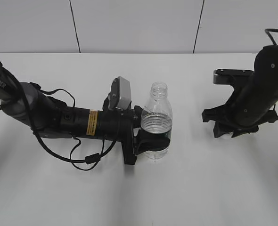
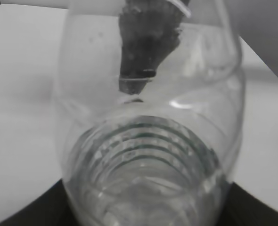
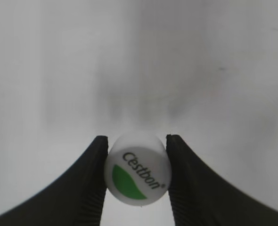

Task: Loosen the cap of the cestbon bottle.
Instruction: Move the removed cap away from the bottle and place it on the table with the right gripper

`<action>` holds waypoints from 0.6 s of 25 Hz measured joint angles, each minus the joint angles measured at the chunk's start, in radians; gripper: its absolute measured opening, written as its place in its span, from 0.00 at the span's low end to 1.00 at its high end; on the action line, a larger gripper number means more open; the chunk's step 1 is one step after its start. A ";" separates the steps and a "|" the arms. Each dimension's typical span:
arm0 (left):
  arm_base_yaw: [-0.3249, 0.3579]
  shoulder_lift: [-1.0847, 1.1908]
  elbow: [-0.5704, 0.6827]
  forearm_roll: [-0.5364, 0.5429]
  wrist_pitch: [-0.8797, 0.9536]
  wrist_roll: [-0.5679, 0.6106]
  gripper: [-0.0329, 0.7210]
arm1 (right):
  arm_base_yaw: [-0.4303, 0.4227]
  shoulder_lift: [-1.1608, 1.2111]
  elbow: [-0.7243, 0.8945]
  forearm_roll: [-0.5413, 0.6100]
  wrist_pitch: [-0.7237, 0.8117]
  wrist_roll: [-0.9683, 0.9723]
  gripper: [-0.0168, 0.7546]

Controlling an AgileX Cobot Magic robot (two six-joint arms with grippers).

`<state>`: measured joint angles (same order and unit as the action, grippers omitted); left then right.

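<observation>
The cestbon bottle point(image 1: 157, 121) stands upright at the table's middle with its neck open and no cap on it. My left gripper point(image 1: 151, 136) is shut on its clear lower body. The left wrist view shows the bottle point(image 2: 148, 155) filling the frame, with the black jaw edges at the bottom corners. My right gripper point(image 3: 137, 174) is shut on the cap point(image 3: 138, 169), white with a green leaf mark and the word Cestbon. In the exterior view the right gripper point(image 1: 233, 125) sits low at the right, apart from the bottle; the cap is mostly hidden there.
The white table point(image 1: 186, 188) spreads around both arms. The left arm's black cables point(image 1: 85, 160) loop on the table to the left of the bottle. A grey wall runs along the back.
</observation>
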<state>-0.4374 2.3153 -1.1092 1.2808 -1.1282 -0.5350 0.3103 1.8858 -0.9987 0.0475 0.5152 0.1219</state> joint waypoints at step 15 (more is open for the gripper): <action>0.000 0.000 0.000 -0.017 0.001 -0.003 0.55 | 0.001 0.021 0.022 -0.008 -0.088 -0.001 0.78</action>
<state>-0.4374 2.3153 -1.1092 1.2637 -1.1272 -0.5380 0.3114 1.9073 -0.9766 0.0391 0.4276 0.1210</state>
